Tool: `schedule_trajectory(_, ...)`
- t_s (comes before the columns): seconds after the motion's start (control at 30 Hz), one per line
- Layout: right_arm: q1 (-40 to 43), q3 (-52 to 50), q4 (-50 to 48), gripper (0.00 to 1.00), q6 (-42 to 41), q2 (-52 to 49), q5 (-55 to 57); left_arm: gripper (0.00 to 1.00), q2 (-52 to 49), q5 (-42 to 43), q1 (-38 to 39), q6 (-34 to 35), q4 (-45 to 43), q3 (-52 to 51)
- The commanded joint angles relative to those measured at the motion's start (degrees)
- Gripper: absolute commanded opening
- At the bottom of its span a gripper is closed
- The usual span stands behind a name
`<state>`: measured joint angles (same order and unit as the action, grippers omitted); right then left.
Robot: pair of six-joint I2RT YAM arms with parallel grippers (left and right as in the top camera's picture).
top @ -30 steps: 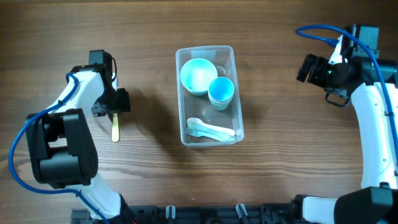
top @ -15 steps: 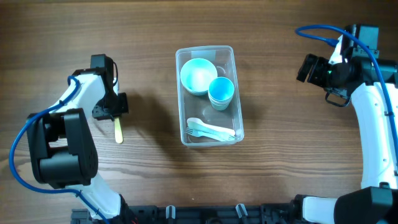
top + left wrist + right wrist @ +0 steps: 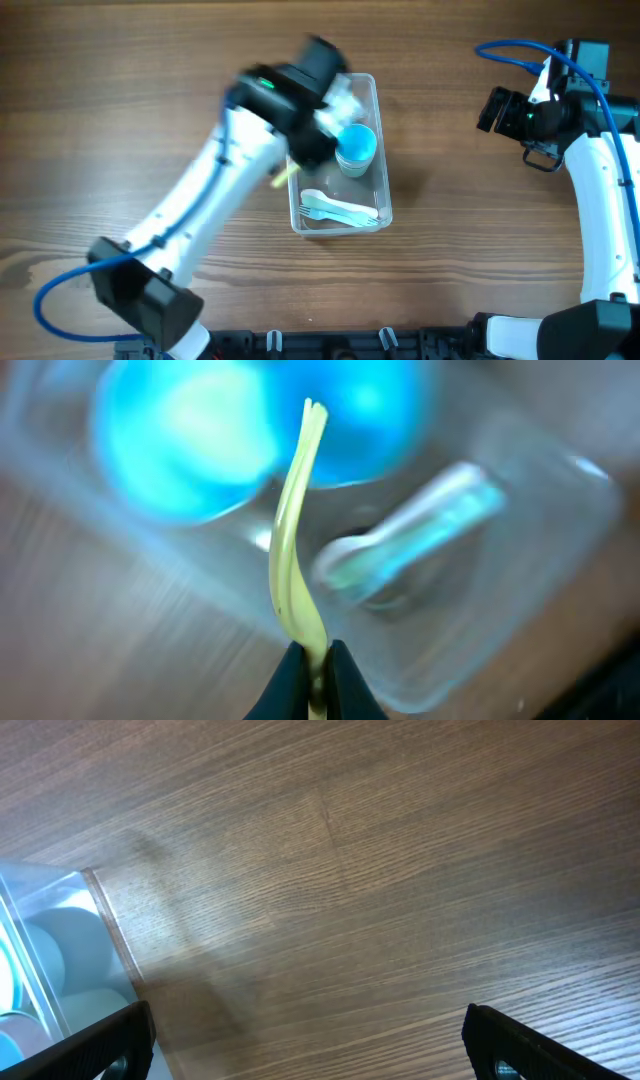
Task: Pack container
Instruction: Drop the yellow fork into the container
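Observation:
The clear plastic container (image 3: 384,190) sits mid-table, holding a blue cup (image 3: 357,145) and white utensils (image 3: 340,208). My left gripper (image 3: 296,165) hangs over the container's left rim, blurred with motion. It is shut on the handle of a pale yellow-green fork (image 3: 293,530). In the left wrist view the gripper (image 3: 318,672) pinches the fork, whose tines point out over the blue bowl (image 3: 185,445) and the container (image 3: 520,560). At the far right my right gripper (image 3: 490,108) stands open above bare wood, its wrist view (image 3: 320,1045) showing nothing between the fingers.
The left arm (image 3: 200,220) stretches diagonally from the front left across to the container and hides most of the bowl from above. A corner of the container (image 3: 50,940) shows at the left edge of the right wrist view. The wooden tabletop (image 3: 480,250) surrounds the container.
The left gripper held the fork at the table's left, lifted it and swung right to the container. The right arm has not moved.

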<state>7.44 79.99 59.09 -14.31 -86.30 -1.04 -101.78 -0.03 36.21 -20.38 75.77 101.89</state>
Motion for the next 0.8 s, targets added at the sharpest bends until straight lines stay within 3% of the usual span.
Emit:
schedule_trajectory(0.0, 0.24, -0.07, -0.15, 1.00, -0.85, -0.13, -0.28, 0.04, -1.64, 0.66, 8.17, -15.23, 0.26, -0.72)
schedule_trajectory(0.2, 0.24, -0.07, -0.15, 1.00, -0.83, -0.13, -0.28, 0.04, -5.88, 3.78, 10.56, -17.38, -4.20, -9.07)
schedule_trajectory(0.3, 0.24, -0.07, -0.15, 1.00, -0.85, -0.13, -0.28, 0.16, -6.34, 6.16, 10.56, -16.68, -4.76, -9.31)
schedule_trajectory(0.33, 0.24, -0.07, -0.15, 1.00, -0.85, -0.13, -0.28, 0.27, -6.25, 5.92, 10.56, -16.09, -4.81, -9.31)
schedule_trajectory(0.37, 0.24, -0.07, -0.15, 1.00, -0.85, -0.13, -0.28, 1.00, -6.05, 4.31, 10.56, -13.99, -4.59, -9.14)
schedule_trajectory(0.47, 0.24, -0.07, -0.15, 1.00, -0.85, -0.13, -0.28, 1.00, -2.97, -2.12, 10.49, -6.47, -3.96, -7.19)
schedule_trajectory(0.53, 0.24, -0.07, -0.15, 1.00, -0.85, -0.13, -0.28, 1.00, 1.57, -7.65, 9.90, 2.12, -3.96, -4.92)
schedule_trajectory(0.6, 0.24, -0.07, -0.15, 1.00, -0.83, -0.13, -0.28, 1.00, 9.01, -15.28, 7.28, 16.00, -3.58, -4.09)
schedule_trajectory(0.7, 0.24, -0.07, -0.15, 1.00, -0.85, -0.13, -0.28, 1.00, 18.14, -16.57, -1.97, 29.16, 0.04, -4.09)
schedule_trajectory(0.73, 0.24, -0.07, -0.17, 1.00, -0.83, -0.13, -0.28, 1.00, 21.88, -16.55, -9.81, 37.48, 3.26, -4.09)
schedule_trajectory(0.77, 0.24, -0.07, -0.15, 1.00, -0.83, -0.13, -0.28, 1.00, 23.76, -16.48, -15.61, 41.48, 5.42, -4.09)
